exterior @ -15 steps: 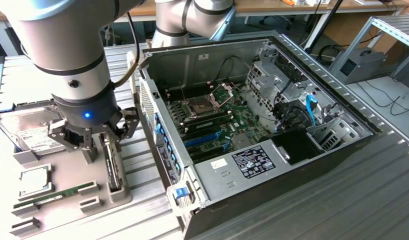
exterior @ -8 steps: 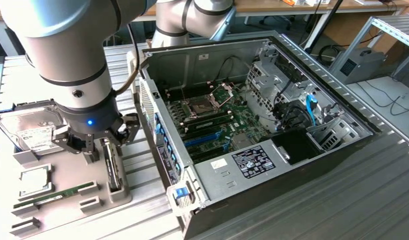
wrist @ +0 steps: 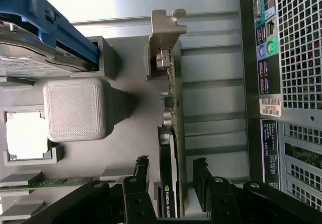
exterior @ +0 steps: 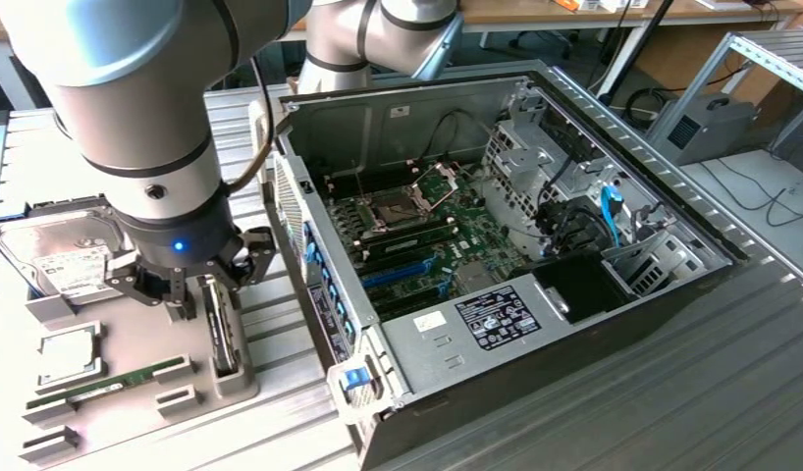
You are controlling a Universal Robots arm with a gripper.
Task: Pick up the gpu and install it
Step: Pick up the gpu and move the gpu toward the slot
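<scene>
Located the gpu (wrist: 170, 133) standing on its long edge in a slot of the grey holder tray (exterior: 139, 339), with the silver end bracket (wrist: 166, 30) at the end farthest from the wrist. Seated in the holder, not lifted. Positioned just beside the open computer case (exterior: 507, 255), outside it. Logged on the same tray, clear of the card: hard drive (exterior: 64, 257), processor chip (exterior: 68, 353) and RAM stick (exterior: 107, 385).

Step in hand judged to be the grasp. Recommended: centre over the card's thickness; bear on the flat faces at the cooler end, well back from the bracket; close evenly from both sides to avoid rocking the card in its slot; keep the fingers parallel to the board.

Found the gripper (wrist: 171, 178) lowered over the card's near end, straddling it. Fingers (wrist: 142, 176) parted moderately, one on each side, with a visible gap between each and the card. Holding nothing; no contact apparent.
</scene>
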